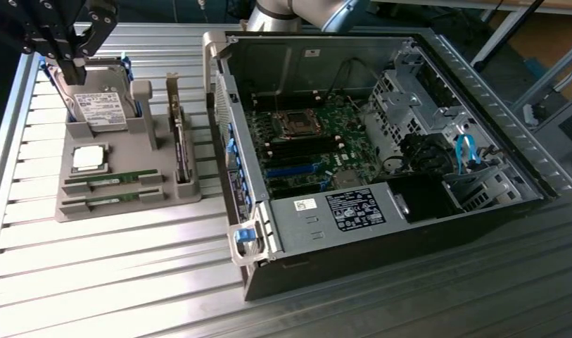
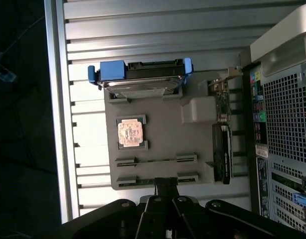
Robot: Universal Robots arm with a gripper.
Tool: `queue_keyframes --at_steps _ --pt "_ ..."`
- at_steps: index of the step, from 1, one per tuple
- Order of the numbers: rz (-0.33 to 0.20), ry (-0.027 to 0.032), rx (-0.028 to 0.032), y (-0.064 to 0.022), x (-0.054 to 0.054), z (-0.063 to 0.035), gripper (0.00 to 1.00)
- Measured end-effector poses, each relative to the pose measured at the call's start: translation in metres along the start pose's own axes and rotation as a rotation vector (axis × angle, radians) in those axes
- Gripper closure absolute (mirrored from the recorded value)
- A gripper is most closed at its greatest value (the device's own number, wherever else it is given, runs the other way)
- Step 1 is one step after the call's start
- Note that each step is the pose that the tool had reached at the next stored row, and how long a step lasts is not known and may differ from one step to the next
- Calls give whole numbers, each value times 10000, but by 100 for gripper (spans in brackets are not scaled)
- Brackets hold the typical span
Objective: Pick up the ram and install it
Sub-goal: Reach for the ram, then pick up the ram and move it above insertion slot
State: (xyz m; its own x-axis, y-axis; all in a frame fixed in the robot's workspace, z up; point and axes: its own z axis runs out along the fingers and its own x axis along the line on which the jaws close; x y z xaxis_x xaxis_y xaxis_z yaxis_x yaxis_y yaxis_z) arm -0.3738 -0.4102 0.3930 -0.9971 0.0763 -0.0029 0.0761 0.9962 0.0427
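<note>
Ram sticks (image 1: 112,179) lie in the grey tray (image 1: 128,151); jaws clenched empty, hovering above it.

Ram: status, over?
Gripper shut, empty, high above the tray. Ram in its tray slot, untouched. Nothing in the way.

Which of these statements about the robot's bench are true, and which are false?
1. Long green ram sticks lie in slots of the grey plastic tray. True.
2. The black gripper grips a ram stick. False: it is shut on nothing, high above the tray.
3. The black metal computer case lies open, showing its green motherboard. True.
4. The square silver processor chip sits inside the case. False: it rests on the tray.
</note>
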Motion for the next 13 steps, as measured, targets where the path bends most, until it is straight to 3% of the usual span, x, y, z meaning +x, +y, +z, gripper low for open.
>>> queue_keyframes --at_steps 13 --pt "-1 1 0 -1 0 0 90"
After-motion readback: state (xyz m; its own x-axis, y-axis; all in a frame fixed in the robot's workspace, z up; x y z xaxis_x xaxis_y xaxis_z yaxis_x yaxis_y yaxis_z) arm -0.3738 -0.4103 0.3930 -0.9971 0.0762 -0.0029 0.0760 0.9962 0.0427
